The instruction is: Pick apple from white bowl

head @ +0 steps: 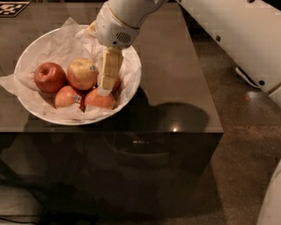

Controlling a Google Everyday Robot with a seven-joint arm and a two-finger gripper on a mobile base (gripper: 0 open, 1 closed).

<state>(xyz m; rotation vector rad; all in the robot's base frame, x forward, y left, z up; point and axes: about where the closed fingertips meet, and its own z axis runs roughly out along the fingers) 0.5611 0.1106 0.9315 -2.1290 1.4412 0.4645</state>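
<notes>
The white bowl [131, 74], lined with crumpled white paper, stands on the left part of a dark table. The apple [81, 73], yellow-green with a red blush and a small dark sticker, lies in the bowl's middle. My gripper [103, 90] reaches down into the bowl just right of the apple, close beside it and above a smaller red-orange apple [99, 100]. A dark-red apple [49, 77] lies left of the apple, and another small red-orange apple [67, 96] lies in front.
The dark table [178, 93] ends at a front edge just below the bowl and a right edge near the floor. A black-and-white marker tag [8, 8] lies at the back left. My white arm [234, 27] crosses the upper right.
</notes>
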